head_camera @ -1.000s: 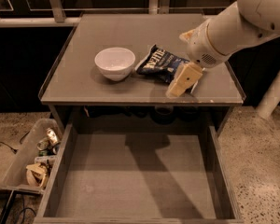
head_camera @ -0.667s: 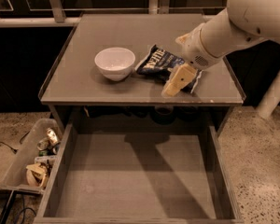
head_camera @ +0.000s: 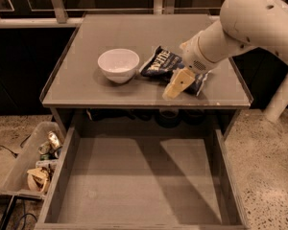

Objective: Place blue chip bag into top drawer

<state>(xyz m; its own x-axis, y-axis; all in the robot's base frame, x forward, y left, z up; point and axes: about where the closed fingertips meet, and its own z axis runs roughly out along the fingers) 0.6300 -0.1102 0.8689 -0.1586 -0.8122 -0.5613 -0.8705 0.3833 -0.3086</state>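
The blue chip bag lies flat on the grey cabinet top, just right of a white bowl. My gripper hangs from the white arm over the bag's near right part, its pale fingers pointing down toward the front edge. The arm hides part of the bag. The top drawer stands pulled out below the cabinet top, with a bare grey floor and low side walls.
A clear plastic bin of clutter sits on the floor left of the drawer. A railing and dark window run behind the cabinet. A white post stands at the right. The floor is speckled stone.
The arm and gripper have moved left and a little toward the front edge, over the chip bag. The bag, bowl and drawer have not moved.
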